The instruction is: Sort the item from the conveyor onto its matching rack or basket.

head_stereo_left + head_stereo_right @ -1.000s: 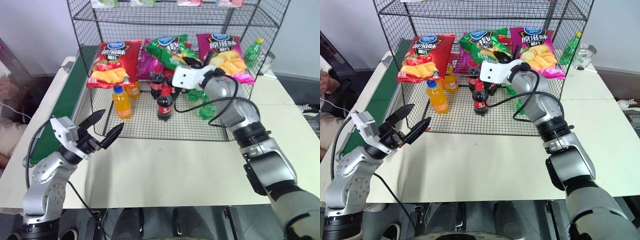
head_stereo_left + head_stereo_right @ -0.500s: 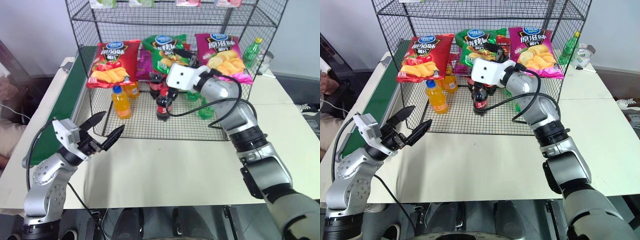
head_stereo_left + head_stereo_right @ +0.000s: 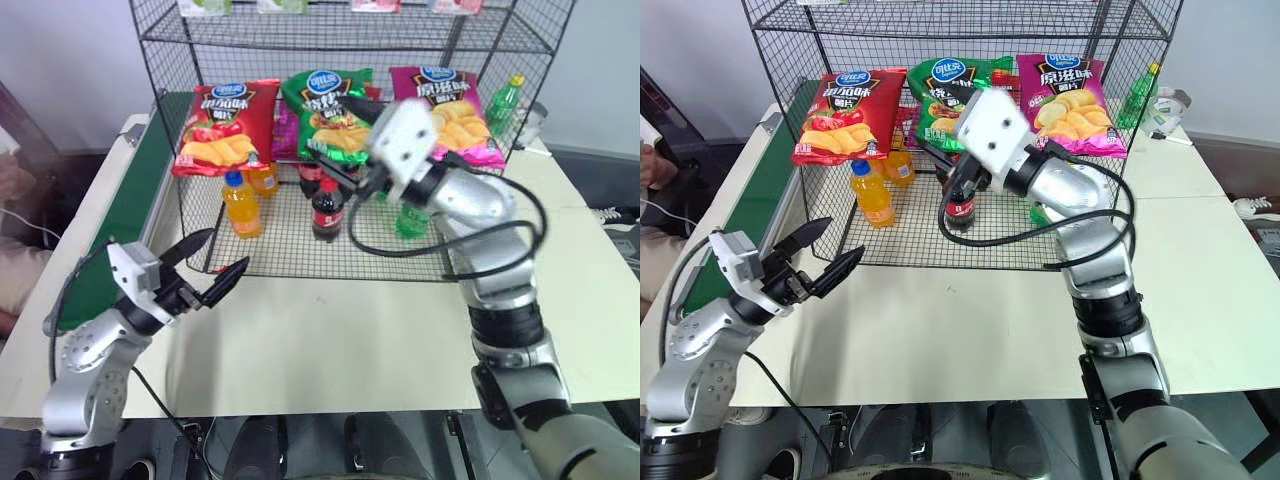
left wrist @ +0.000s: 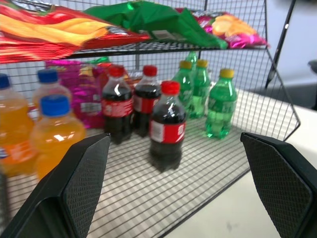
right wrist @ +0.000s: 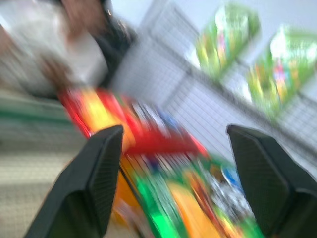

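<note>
Lying on rack shelf between red bag and magenta bag: green crisp bag, cola bottles beneath. Right gripper in front, fingers apart, seemingly empty; left gripper wide open, empty.

Bright, even indoor light, soft shadows only. Head views mostly sharp; the right gripper and its white wrist housing are slightly motion-smeared. Glare spots on the shiny green crisp bag just behind that gripper and on the red bag beside it. Left wrist view: cola bottle ahead of the left gripper fairly sharp, near fingers softer. Right wrist view heavily motion-blurred, colours streaked between its fingers.
</note>
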You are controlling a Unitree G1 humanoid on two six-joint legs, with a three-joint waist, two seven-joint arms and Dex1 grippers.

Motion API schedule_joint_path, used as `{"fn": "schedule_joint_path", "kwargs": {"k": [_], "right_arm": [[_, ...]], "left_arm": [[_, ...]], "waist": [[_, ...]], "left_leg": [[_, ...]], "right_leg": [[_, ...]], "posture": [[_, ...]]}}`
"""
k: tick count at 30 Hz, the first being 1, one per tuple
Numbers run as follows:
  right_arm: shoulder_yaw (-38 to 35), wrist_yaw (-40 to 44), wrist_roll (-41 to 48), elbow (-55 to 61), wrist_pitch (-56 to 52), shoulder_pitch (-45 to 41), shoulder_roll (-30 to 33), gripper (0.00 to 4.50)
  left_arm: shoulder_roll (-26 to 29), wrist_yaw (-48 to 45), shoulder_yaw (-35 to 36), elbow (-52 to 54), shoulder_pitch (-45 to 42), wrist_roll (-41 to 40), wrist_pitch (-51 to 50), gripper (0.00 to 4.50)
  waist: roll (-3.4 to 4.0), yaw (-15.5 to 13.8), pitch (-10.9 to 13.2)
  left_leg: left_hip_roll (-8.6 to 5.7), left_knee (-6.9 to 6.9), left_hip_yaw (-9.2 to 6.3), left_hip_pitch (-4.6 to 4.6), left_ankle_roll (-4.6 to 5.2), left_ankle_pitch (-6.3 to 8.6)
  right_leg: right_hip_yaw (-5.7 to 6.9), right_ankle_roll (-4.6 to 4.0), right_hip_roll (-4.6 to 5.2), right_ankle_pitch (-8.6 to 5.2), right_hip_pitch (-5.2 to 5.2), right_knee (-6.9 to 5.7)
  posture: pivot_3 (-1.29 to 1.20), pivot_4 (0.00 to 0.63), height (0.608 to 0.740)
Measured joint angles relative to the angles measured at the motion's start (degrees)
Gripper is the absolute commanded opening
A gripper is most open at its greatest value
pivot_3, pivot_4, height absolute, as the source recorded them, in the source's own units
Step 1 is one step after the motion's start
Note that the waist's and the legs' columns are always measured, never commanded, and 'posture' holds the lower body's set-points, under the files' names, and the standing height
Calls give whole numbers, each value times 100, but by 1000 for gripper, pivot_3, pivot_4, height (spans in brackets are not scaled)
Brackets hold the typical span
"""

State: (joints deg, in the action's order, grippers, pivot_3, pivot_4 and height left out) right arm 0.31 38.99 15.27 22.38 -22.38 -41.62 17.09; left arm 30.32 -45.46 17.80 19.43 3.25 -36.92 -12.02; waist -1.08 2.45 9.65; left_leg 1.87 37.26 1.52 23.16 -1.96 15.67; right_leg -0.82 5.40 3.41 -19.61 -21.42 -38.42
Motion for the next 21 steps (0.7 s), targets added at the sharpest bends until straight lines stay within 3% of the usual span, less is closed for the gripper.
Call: {"fn": "schedule_joint_path", "kwargs": {"k": [4, 9, 15, 21], "right_arm": [[-745, 360, 1324, 445, -667, 626, 478, 3462], [-1050, 1501, 2423, 741, -1498, 2430, 1968, 3462], [-1565, 2387, 2293, 147, -892, 3661, 2715, 3462], [-1892, 2729, 1911, -888, -185, 3900, 2943, 3462]], "left_arm": [[513, -173, 369, -219, 96, -135, -320, 4500], [1256, -631, 838, -643, 146, -364, -753, 4500], [1591, -798, 1216, -1094, 240, -336, -908, 4500], [1668, -733, 1332, -1247, 287, -230, -1158, 4500]], "waist": [[-3, -44, -2], [-1, -82, 0], [2, -18, -1], [2, -21, -1]], "left_leg": [[-9, 3, -3, -1, 7, 4], [-7, -12, -3, 3, 12, 7], [-8, -7, -1, -7, 12, 7], [-6, -3, 0, -12, 12, 7]], "right_leg": [[5, 0, 13, 0, 11, 11], [6, -2, 11, -1, 5, 27], [4, -1, 7, 0, 21, 27], [2, -1, 3, 0, 21, 20]], "posture": [[0, 150, 739], [0, 150, 739], [0, 150, 739], [0, 150, 739]]}}
